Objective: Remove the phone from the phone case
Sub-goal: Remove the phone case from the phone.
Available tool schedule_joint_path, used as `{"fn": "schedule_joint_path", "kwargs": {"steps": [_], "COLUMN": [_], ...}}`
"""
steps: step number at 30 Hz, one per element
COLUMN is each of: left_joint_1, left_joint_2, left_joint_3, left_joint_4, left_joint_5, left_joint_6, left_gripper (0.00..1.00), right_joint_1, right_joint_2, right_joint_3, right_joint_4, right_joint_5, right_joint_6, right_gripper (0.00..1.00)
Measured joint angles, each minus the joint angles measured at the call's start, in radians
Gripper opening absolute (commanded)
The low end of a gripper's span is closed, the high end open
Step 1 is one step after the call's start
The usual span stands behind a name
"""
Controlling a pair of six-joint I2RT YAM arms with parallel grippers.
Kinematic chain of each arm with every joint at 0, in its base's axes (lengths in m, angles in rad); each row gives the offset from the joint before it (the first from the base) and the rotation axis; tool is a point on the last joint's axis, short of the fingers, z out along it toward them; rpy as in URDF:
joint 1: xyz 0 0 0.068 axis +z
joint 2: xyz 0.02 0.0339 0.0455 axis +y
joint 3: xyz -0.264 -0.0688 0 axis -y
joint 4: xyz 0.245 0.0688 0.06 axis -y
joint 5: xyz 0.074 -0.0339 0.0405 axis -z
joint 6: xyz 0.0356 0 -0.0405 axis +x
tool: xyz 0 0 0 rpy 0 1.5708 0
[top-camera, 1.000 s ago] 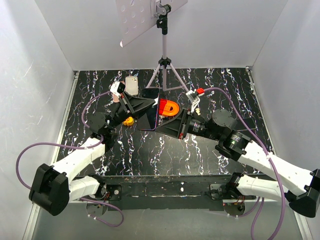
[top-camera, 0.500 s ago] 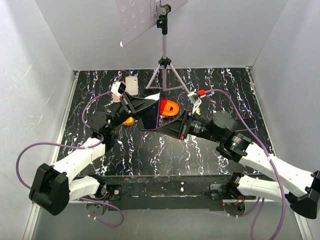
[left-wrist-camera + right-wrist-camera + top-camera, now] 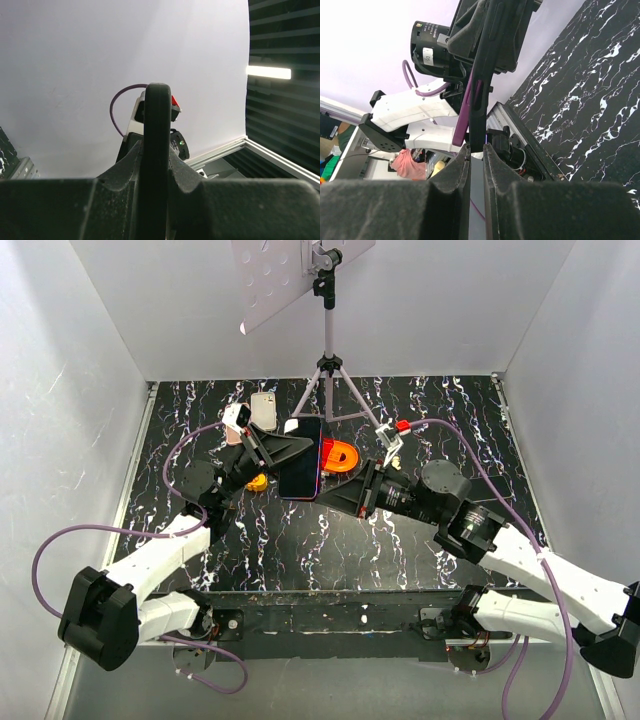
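Note:
The phone (image 3: 301, 458) is a dark slab, held in the air over the middle of the table. My left gripper (image 3: 283, 454) is shut on its left side and my right gripper (image 3: 326, 489) on its lower right end. In the left wrist view the dark edge (image 3: 157, 115) stands upright between my jaws (image 3: 156, 152). In the right wrist view my right gripper (image 3: 477, 150) pinches the dark phone edge (image 3: 487, 75). A purple strip (image 3: 465, 115) bows away from that edge on the left.
A red and orange object (image 3: 338, 455) lies on the black marbled table (image 3: 300, 540) just behind the phone. A small orange piece (image 3: 257, 482) is under the left arm. A white object (image 3: 264, 410) lies at the back left. A tripod (image 3: 328, 370) stands at the back.
The phone has turned a little, so its dark face shows more fully to the top camera. Both grippers kept their hold and moved with it.

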Motion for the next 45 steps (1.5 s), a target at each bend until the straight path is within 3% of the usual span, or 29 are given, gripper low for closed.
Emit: {"fn": "schedule_joint_path", "kwargs": {"steps": [7, 15, 21, 25, 28, 37, 45], "left_joint_1": [0.0, -0.005, -0.024, -0.036, -0.036, -0.035, -0.035], "left_joint_2": [-0.002, -0.003, -0.007, -0.008, -0.008, -0.002, 0.043], "left_joint_3": [0.001, 0.008, 0.008, 0.008, 0.008, 0.008, 0.01], "left_joint_4": [0.003, 0.038, 0.047, 0.054, 0.054, 0.048, 0.136], "left_joint_5": [-0.008, -0.03, -0.084, -0.118, -0.143, -0.23, -0.353], "left_joint_6": [-0.001, -0.038, -0.042, -0.042, -0.042, -0.042, -0.047], "left_gripper": [0.0, 0.0, 0.0, 0.0, 0.0, 0.0, 0.0], "right_joint_1": [-0.008, -0.021, -0.028, -0.028, -0.028, 0.014, 0.083], "right_joint_2": [0.023, 0.171, 0.197, 0.204, 0.206, 0.209, 0.259], "right_joint_3": [0.009, 0.002, 0.002, 0.011, 0.035, 0.109, 0.227], "right_joint_4": [0.031, 0.293, 0.378, 0.388, 0.34, 0.171, 0.049], "right_joint_5": [-0.032, -0.181, -0.204, -0.2, -0.166, 0.052, 0.339], "right_joint_6": [0.021, 0.074, 0.084, 0.059, 0.016, -0.069, -0.091], "right_gripper": [0.27, 0.3, 0.23, 0.08, 0.01, 0.01, 0.01]}}
